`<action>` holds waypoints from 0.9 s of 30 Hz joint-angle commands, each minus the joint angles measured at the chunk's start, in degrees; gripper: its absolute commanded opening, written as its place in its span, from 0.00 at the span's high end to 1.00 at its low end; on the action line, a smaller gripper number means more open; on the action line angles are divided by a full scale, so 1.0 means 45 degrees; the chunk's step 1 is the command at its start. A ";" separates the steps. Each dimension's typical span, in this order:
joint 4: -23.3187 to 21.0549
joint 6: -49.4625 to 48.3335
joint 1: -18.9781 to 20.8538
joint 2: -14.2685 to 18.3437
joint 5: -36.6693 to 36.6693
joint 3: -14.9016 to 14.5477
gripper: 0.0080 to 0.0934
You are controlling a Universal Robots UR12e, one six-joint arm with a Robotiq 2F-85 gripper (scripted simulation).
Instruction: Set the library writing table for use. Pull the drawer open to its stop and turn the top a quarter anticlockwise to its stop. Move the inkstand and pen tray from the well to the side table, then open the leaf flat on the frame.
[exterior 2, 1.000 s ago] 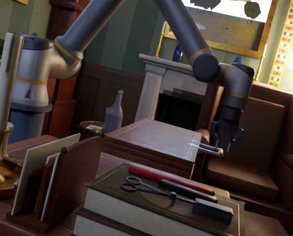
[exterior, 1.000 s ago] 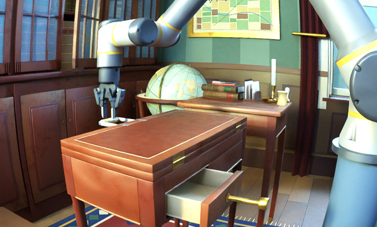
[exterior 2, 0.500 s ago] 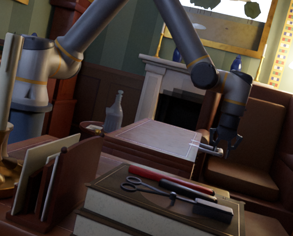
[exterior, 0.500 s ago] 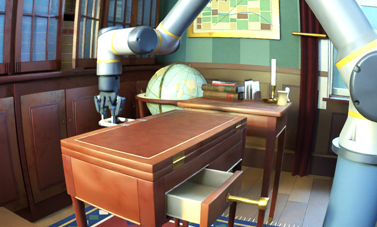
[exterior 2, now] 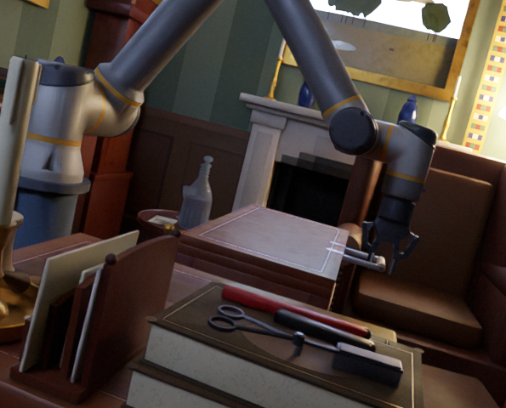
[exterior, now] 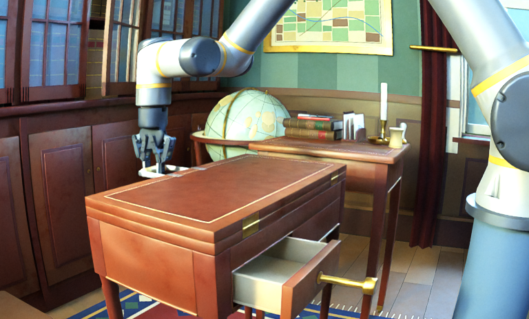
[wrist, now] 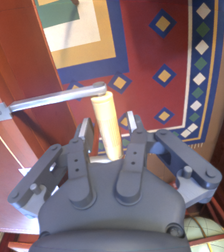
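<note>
A pale wooden grip (wrist: 106, 124) joins two metal arms (wrist: 56, 97) that stick out from the far end of the writing table's top (exterior: 218, 185), forming a handle (exterior 2: 363, 258). My gripper (wrist: 109, 124) is straight above this handle, open, with the grip between its fingers and nothing held. In the side camera the gripper (exterior: 153, 150) stands at the table's far left corner, fingers pointing down. The drawer (exterior: 288, 275) at the table's near end is pulled out, its brass pull (exterior: 347, 282) forward. The top lies closed, so the well, inkstand and pen tray are hidden.
The side table (exterior: 331, 150) stands behind the writing table, carrying books (exterior: 312, 128), a letter rack (exterior: 353, 125), a candlestick (exterior: 383, 113) and a cup. A globe (exterior: 245, 121) sits behind the gripper. A brown armchair (exterior 2: 442, 263) stands beyond the handle. A patterned rug (wrist: 160, 62) covers the floor.
</note>
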 commanded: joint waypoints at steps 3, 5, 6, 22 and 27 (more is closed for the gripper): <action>-0.0004 0.0000 0.0000 -0.0009 0.0000 -0.0008 0.53; -0.0004 0.0000 0.0000 -0.0008 0.0000 -0.0008 0.53; -0.0005 0.0000 0.0000 -0.0008 0.0000 -0.0008 0.53; -0.0005 0.0000 0.0000 -0.0007 0.0000 -0.0008 0.56; -0.0005 0.0000 0.0000 -0.0007 0.0000 -0.0008 0.68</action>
